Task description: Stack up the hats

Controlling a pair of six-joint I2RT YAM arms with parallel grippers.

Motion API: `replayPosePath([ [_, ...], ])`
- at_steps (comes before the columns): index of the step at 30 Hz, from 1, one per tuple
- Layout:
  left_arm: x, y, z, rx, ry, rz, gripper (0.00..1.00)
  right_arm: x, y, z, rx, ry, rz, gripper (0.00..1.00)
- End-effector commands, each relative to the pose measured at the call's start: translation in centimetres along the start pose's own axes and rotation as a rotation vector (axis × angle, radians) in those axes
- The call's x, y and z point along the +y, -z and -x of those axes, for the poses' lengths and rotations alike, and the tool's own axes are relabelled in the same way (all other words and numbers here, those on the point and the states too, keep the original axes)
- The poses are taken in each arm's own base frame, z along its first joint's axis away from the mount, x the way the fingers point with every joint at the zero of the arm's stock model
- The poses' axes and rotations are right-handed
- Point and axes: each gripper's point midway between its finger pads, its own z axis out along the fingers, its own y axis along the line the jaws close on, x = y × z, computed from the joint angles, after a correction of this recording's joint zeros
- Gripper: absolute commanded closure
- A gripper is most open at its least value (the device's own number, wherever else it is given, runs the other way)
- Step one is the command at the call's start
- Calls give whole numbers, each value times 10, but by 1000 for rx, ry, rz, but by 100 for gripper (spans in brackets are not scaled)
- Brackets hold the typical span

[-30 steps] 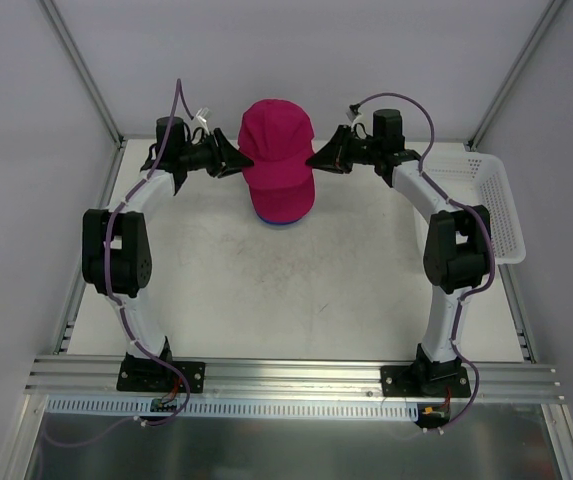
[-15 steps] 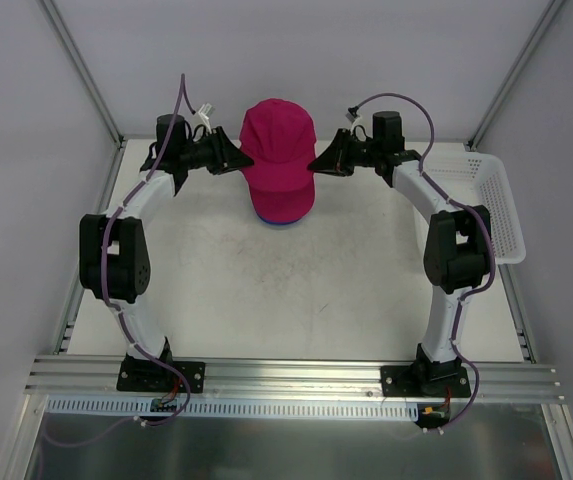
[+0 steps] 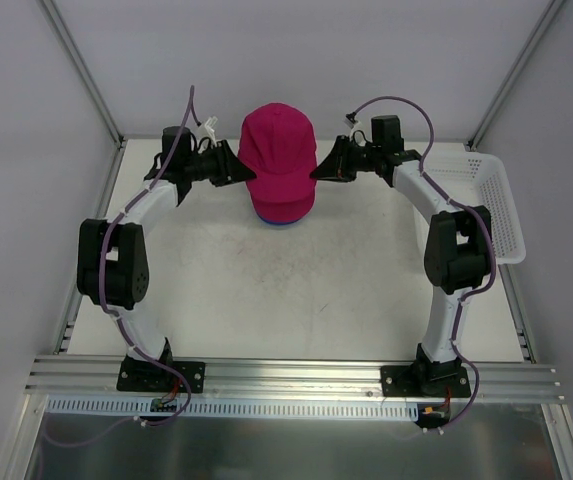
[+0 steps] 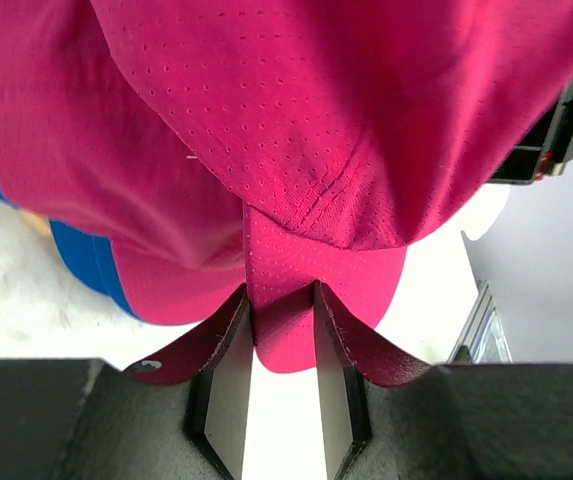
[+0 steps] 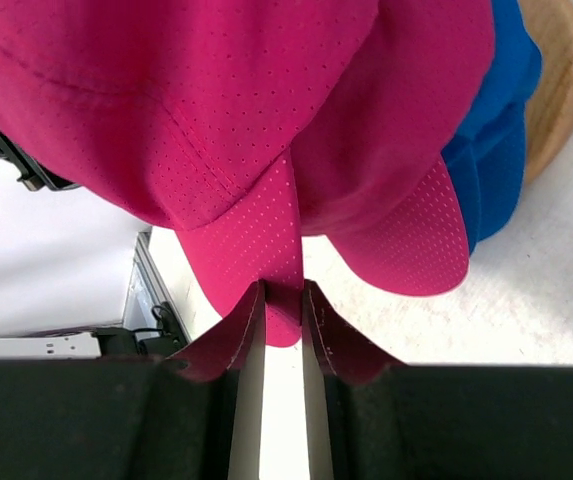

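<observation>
A magenta hat hangs at the back of the table between both grippers. My left gripper is shut on a fold of its fabric on its left side. On its right side my right gripper is shut on another fold. Under the held hat sits a second magenta hat, whose brim shows in the right wrist view. It rests on a royal blue hat, of which only a thin edge shows from above.
A white basket stands at the table's right edge beside the right arm. An orange-brown round object lies under the blue hat. The enclosure's walls and metal frame posts stand close behind the hats.
My left gripper has moved slightly toward the front and its jaws have narrowed on the fabric. The left elbow has shifted left. The right arm has lowered slightly.
</observation>
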Motion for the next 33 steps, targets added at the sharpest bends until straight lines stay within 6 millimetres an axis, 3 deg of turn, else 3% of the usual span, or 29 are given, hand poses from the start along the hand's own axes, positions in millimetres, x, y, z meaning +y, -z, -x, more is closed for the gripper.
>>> replayPosePath([
  [1, -36, -8, -25, 66, -78, -99, 100, 30, 0, -8, 12, 74, 18, 100],
  [16, 18, -33, -56, 126, 77, 4, 100, -42, -20, -28, 95, -84, -124, 100],
  [33, 69, -47, -71, 102, 174, 106, 100, -85, -34, -27, 104, -116, -186, 100],
])
